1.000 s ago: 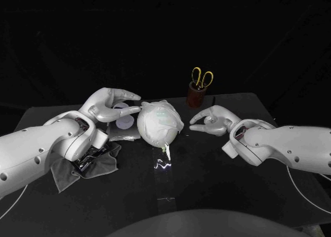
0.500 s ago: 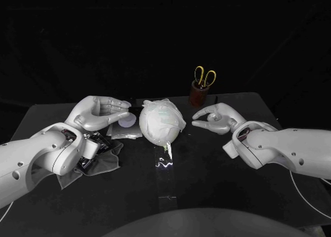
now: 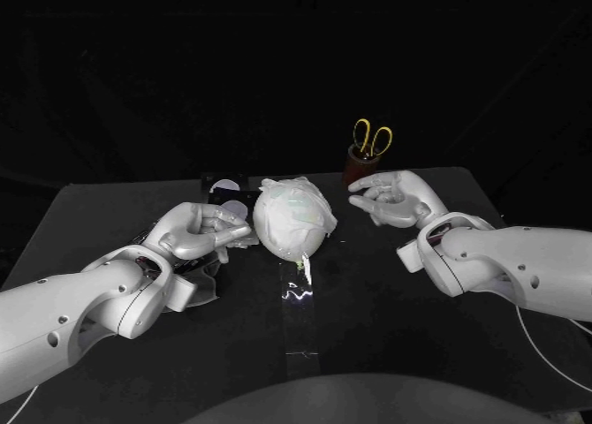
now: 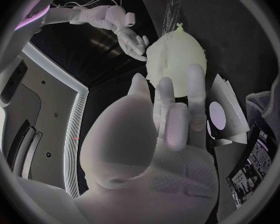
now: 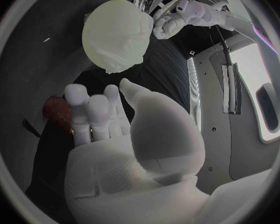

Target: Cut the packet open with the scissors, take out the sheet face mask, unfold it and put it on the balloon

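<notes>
The balloon (image 3: 292, 216) lies at the table's middle, wrapped in the white sheet mask, its knot toward me; it also shows as the pale balloon (image 4: 177, 59) and balloon (image 5: 115, 35) in the wrist views. My left hand (image 3: 201, 231) sits just left of it, fingers curled in, holding nothing. My right hand (image 3: 396, 196) hovers to the balloon's right, fingers bent but apart, empty. The cut packet (image 3: 224, 189) lies behind the left hand, seen as a white packet (image 4: 224, 117). Yellow-handled scissors (image 3: 370, 140) stand in a brown holder (image 3: 361, 168).
A grey cloth (image 3: 204, 284) and a dark printed box (image 4: 255, 159) lie under my left forearm. The holder (image 5: 56, 112) stands close beside my right hand. The table (image 3: 373, 336) has bare room in front of the balloon.
My left hand has pulled back from the balloon's far side toward me and curled its fingers in. My right hand has drifted away from the balloon toward the holder.
</notes>
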{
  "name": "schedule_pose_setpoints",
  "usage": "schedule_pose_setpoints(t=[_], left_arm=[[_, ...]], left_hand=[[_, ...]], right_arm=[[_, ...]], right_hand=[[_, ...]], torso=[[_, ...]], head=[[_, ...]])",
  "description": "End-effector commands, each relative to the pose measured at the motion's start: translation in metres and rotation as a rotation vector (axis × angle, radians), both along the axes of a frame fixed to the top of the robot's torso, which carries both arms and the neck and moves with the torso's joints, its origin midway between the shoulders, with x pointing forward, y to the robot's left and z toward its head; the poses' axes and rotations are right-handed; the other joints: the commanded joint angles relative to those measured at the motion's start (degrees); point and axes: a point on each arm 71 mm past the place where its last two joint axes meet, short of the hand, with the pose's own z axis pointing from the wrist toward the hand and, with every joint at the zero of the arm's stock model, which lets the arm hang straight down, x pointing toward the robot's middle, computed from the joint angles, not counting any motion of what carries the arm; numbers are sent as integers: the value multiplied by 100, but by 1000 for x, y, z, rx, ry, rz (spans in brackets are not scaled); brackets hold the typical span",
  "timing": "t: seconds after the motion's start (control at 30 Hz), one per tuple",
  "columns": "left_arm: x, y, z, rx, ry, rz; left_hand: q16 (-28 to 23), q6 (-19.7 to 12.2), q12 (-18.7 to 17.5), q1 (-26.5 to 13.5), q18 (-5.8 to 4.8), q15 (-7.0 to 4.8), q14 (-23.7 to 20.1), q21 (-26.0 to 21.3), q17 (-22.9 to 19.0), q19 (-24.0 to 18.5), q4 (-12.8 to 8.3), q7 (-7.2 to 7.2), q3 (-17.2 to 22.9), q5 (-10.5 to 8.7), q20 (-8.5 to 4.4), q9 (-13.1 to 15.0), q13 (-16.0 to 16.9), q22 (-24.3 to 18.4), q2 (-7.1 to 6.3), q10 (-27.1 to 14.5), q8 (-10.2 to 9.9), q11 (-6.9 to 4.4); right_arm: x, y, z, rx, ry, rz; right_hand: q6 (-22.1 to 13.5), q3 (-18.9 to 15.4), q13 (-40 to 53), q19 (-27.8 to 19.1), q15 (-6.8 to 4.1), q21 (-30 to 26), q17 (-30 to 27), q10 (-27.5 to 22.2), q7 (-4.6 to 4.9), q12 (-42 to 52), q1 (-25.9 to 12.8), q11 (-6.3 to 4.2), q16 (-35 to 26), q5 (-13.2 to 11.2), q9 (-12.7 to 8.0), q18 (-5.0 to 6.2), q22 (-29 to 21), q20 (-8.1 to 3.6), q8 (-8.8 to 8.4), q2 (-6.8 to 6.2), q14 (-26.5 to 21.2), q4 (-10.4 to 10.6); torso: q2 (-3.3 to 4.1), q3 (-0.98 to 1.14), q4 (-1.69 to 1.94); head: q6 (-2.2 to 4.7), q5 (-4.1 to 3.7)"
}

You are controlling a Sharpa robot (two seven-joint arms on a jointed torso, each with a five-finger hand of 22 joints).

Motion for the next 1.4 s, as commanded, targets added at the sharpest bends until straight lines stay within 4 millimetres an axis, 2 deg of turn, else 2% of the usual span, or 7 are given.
schedule_pose_setpoints(t=[0.03,0.23,0.53,0.6,0.77,1.07,1.4], left_arm=[[-1,-3,-4,52,18,29],[-1,-10,-7,75,33,38],[-1,-22,-9,104,48,53],[-1,-25,-9,104,48,50],[-4,-33,-8,104,47,34],[-5,-42,-9,134,60,21],[-6,-48,-11,170,82,17]], left_hand=[[249,-69,403,25,15,-9,185,248,406,-21,-1,-7,-111,33,-39,44,290,166,85,-88,74,-36],[503,-195,1485,95,-87,-13,319,1169,874,31,1,-6,-432,2,-43,122,1340,1183,227,-77,241,-46],[518,-231,1590,71,-95,-13,326,1316,893,-6,10,-6,-560,-4,-36,139,1417,1319,247,-126,286,-38],[519,-229,1609,64,-94,-12,326,1324,894,-17,10,-7,-576,-4,-35,142,1438,1320,249,-124,296,-38],[547,-200,1658,68,-98,-18,344,1390,959,-27,4,-22,-624,-4,-35,160,1481,1391,254,-128,343,-48],[593,-128,1753,-26,-108,-38,374,1525,1057,-49,20,-56,-748,-5,-47,197,1567,1529,247,-116,450,-75],[633,-55,1820,-70,-126,-57,401,1643,1149,-24,15,-87,-776,-4,-58,220,1638,1681,279,-77,523,-100]], right_arm=[[8,1,5,52,-25,9],[23,4,8,68,-11,25],[44,13,11,65,-6,48],[47,16,11,65,0,52],[53,25,10,65,17,63],[65,43,6,57,36,88],[74,60,3,49,44,111]], right_hand=[[-177,262,-884,-701,76,-1167,-1081,-341,21,-878,78,20,-1287,7,-36,152,-587,73,-20,-124,-956,29],[-331,700,-2959,-1038,395,-2318,-2301,-233,224,-2256,74,321,-2893,12,-99,151,-1597,359,-34,-339,-1512,34],[-327,660,-4163,-1591,682,-3290,-3254,-267,359,-2950,-14,512,-4290,47,-201,82,-2422,619,-170,-336,-1936,24],[-345,579,-4382,-1939,832,-3701,-3473,-382,411,-3127,-92,555,-4635,24,-228,30,-2747,726,-209,-327,-2209,62],[-418,300,-4819,-2049,916,-4213,-3862,-413,475,-3383,-232,664,-5058,31,-307,119,-3377,915,-317,-277,-2239,151],[-710,-259,-5331,-2208,1021,-4223,-4317,-514,603,-3641,-394,789,-5544,44,-510,33,-4181,934,-529,-137,-2225,409],[-845,-675,-5476,-2248,1068,-4216,-4524,-595,632,-3663,-522,825,-5766,43,-621,-14,-4524,933,-617,-45,-2261,671]], torso=[[10,-3,2],[4,-4,4],[-1,-6,6],[2,-7,4],[4,-7,3],[0,-3,9],[5,-6,5]], head=[[15,-6],[12,-37],[20,-32],[26,-21],[16,-1],[18,21],[12,25]])
